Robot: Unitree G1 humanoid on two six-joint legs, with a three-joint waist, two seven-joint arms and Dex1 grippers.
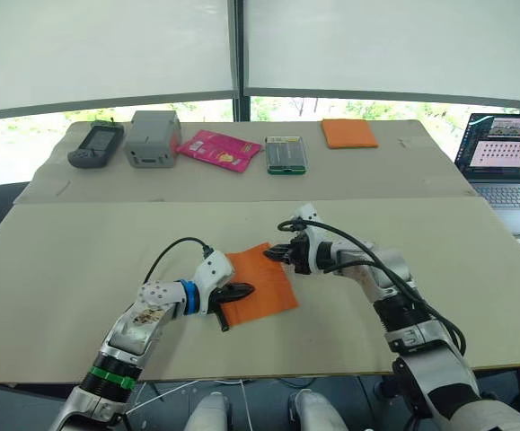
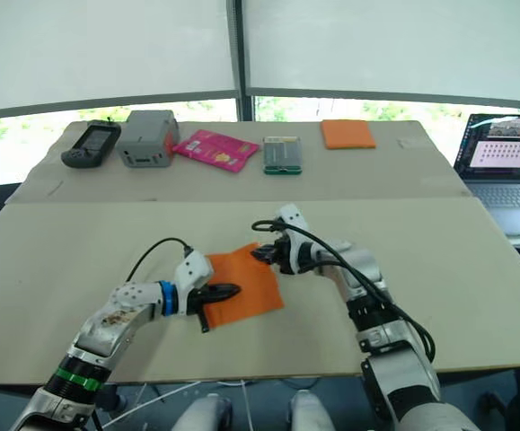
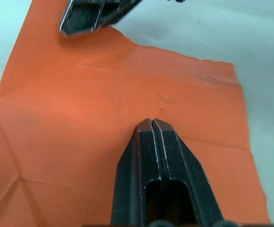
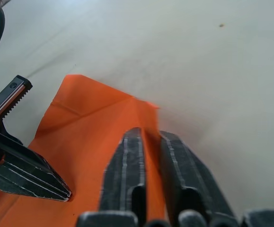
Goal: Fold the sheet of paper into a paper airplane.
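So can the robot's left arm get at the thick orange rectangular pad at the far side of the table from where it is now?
Probably not. The orange pad lies far back on the right, while the left gripper rests shut on the thin orange paper sheet near the front edge.

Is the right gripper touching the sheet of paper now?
Touching. In the right wrist view, the right gripper pinches the raised edge of the sheet of paper between its fingers.

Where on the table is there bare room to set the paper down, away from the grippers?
Bare board lies left of the left gripper and right of the right gripper, out to the laptop. The middle is crowded: both grippers meet on the sheet of paper. The far row, handheld device to orange pad, is mostly taken.
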